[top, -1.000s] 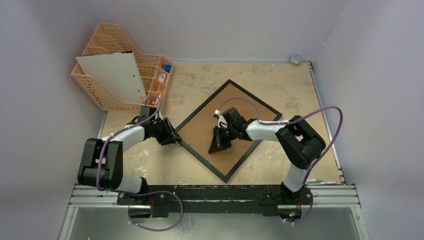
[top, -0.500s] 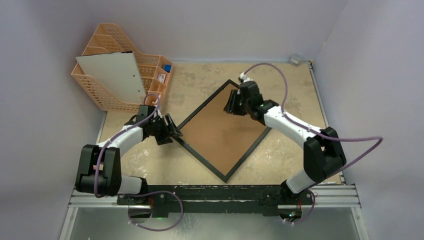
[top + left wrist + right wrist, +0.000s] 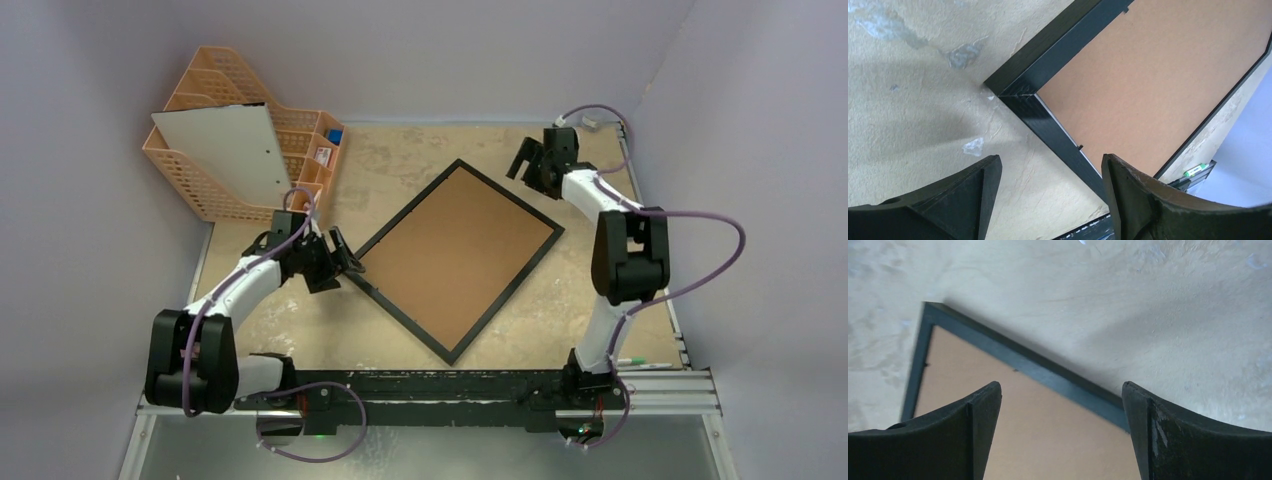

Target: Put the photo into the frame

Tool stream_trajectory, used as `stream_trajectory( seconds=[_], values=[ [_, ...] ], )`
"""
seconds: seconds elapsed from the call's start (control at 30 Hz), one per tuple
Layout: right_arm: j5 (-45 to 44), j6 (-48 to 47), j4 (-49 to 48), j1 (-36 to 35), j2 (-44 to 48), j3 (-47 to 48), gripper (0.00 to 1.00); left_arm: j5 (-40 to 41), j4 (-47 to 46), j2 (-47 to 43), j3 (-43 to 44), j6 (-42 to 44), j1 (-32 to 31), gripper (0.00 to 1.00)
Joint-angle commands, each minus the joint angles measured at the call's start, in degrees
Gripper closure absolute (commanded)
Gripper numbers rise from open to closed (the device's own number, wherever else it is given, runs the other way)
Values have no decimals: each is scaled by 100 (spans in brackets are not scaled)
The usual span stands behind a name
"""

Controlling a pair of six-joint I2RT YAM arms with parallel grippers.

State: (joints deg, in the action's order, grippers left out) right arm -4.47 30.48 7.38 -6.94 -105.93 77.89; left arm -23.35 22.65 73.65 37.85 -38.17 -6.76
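The frame (image 3: 455, 258) lay on the bench (image 3: 420, 155), brown back upward and turned cornerwise. The left gripper (image 3: 346, 260) hovered just beside the frame's left corner, spread wide and holding nothing. The right gripper (image 3: 526, 160) hung over bare bench near the frame's far edge, its fingers also wide apart and empty.

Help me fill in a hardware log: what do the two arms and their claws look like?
The left arm and right arm have white shells between bulky black joint housings, each trailed by a loose purple cable. The left claw and right claw each have two thick, curved black fingers, slightly scuffed.
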Motion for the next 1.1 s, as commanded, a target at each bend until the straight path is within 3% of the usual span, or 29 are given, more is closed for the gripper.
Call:
stream_trajectory(
  seconds=[0.0,0.23,0.43,0.77,1.07],
  values=[
    [701,-444,-129,190,-526,284,8,-49,-159,-173,-197,-194,17,23],
    [1347,-665,-447,295,-657,56,8,-486,-648,404,-270,-270,0,20],
    [1730,-692,-417,430,-435,-319,9,-470,-624,1070,434,-201,-9,20],
    [1980,-329,-684,558,876,-1797,14,-652,-829,2285,1670,-234,-244,20],
    [2000,548,-573,571,2304,-3512,17,12,-551,3431,3583,-50,-738,22]
  ],
)
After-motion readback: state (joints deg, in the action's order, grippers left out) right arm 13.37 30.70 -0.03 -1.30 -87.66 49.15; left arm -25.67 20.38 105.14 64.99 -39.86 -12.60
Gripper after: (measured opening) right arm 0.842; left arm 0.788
